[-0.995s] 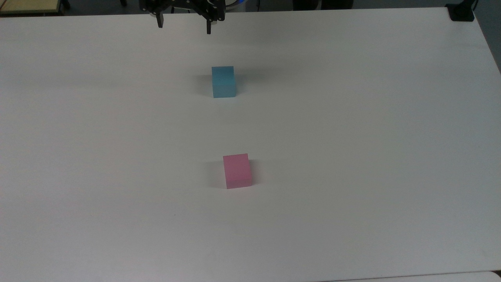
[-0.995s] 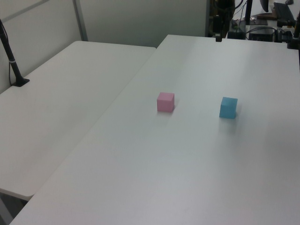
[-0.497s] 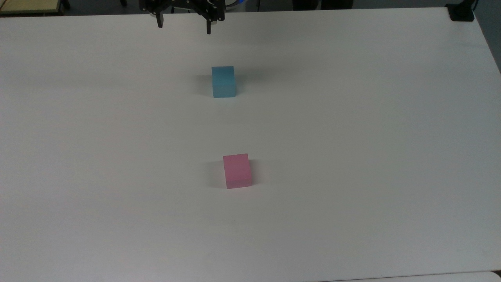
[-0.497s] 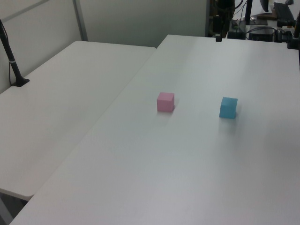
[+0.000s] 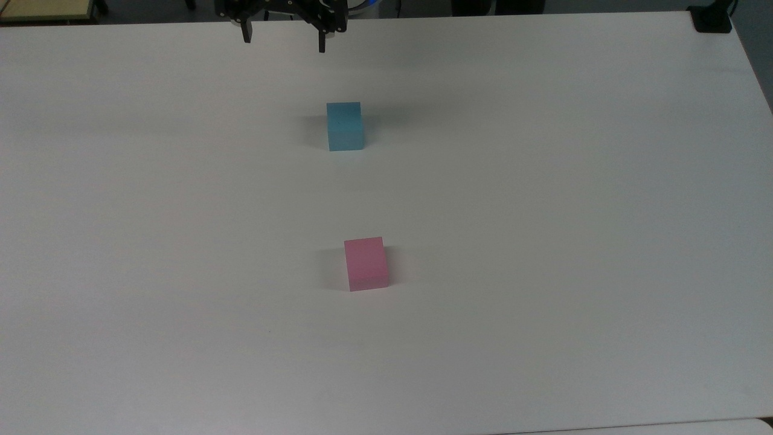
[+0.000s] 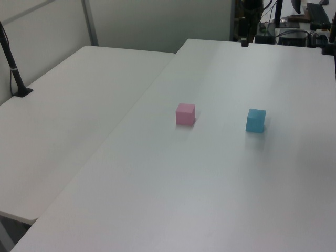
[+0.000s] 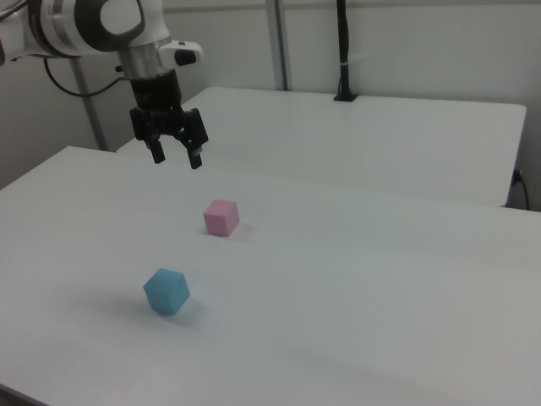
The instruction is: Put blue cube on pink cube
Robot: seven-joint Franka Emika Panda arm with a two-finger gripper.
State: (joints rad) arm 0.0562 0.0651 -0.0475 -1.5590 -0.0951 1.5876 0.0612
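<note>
Blue cube (image 7: 166, 291) sits well apart from spread gripper (image 7: 176, 159).

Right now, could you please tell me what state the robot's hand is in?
Hand: open, holding nothing, raised above the table away from the blue cube and the pink cube.

I see a broad white matte table (image 5: 543, 211) carrying two things. A small light sky-blue matte cube (image 5: 345, 125) sits toward the top view's upper edge, and a small pastel pink matte cube (image 5: 366, 263) sits well apart from it, lower in the top view. Both rest flat on the tabletop, not touching.
</note>
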